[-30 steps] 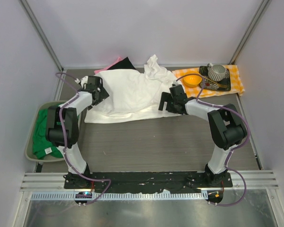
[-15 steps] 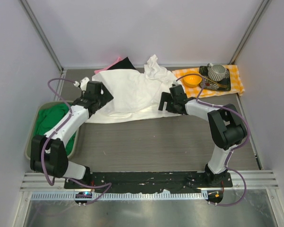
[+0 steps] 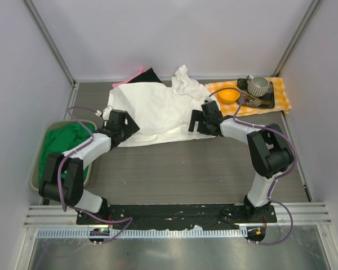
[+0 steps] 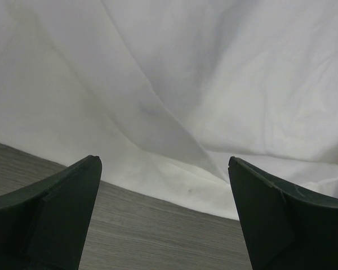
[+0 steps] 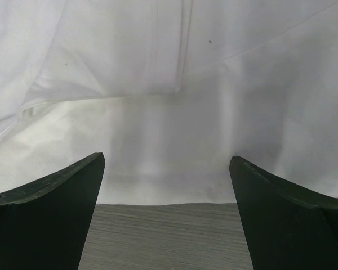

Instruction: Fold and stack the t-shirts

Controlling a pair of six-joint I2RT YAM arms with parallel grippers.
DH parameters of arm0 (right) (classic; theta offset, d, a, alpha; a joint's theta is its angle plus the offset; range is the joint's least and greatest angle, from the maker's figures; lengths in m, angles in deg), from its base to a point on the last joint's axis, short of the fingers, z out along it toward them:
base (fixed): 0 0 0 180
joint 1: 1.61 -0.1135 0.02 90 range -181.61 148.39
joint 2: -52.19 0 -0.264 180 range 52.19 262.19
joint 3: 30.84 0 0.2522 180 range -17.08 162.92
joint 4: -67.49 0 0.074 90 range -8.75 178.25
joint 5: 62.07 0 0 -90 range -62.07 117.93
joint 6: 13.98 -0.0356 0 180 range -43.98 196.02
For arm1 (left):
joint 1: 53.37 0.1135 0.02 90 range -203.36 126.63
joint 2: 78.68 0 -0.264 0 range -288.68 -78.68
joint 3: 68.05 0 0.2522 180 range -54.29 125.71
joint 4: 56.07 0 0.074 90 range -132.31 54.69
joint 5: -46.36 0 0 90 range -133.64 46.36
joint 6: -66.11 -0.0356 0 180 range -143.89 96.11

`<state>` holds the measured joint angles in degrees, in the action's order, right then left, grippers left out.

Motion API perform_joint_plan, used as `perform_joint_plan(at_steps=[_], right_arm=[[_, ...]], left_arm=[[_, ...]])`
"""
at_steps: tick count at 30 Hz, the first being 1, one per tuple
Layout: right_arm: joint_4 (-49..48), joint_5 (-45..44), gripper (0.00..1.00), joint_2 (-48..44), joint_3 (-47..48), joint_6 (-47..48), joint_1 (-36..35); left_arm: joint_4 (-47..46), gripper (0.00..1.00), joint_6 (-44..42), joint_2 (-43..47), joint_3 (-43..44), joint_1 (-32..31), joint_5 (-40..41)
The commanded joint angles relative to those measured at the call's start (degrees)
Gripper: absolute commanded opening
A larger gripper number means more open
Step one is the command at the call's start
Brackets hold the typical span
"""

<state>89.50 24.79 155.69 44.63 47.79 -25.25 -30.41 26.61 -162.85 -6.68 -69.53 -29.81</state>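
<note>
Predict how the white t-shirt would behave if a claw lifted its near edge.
Probably floppy: the white t-shirt lies creased and bunched at its far end, so it should sag and drape. Likely light, being thin cloth. Pushed, it may wrinkle rather than slide whole.

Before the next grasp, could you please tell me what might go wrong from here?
Both jaws stand open at the near hem of the crumpled white cotton t-shirt; closing could pinch only one layer, skewing the fold. Its rear edge meets the black t-shirt, which might get dragged along.
</note>
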Motion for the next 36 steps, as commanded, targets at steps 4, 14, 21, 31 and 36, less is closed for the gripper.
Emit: perform_joint_plan(at_steps=[4, 14, 21, 31, 36], right_arm=[[0.27, -1.17, 1.00, -2.43, 2.27, 0.63, -0.44], [-0.95, -1.52, 1.00, -1.11, 2.89, 0.98, -0.44], [-0.34, -1.61, 1.00, 0.12, 0.44, 0.19, -0.53], [0.54, -4.94, 1.00, -1.20, -7.56, -1.74, -0.62], [1.50, -5.12, 1.00, -1.90, -13.00, -4.20, -0.79]], left_arm=[[-7.42, 1.00, -1.19, -4.08, 1.95, 0.08, 0.50], [-9.26, 1.00, -2.86, -10.14, 2.84, 0.08, 1.82], [-9.53, 1.00, -2.07, -9.80, -0.50, 0.08, 2.34], [-4.61, 1.00, -0.58, -2.77, -8.23, -0.01, 2.79], [-0.76, 1.00, -0.23, 2.85, -12.89, -1.41, 1.11]])
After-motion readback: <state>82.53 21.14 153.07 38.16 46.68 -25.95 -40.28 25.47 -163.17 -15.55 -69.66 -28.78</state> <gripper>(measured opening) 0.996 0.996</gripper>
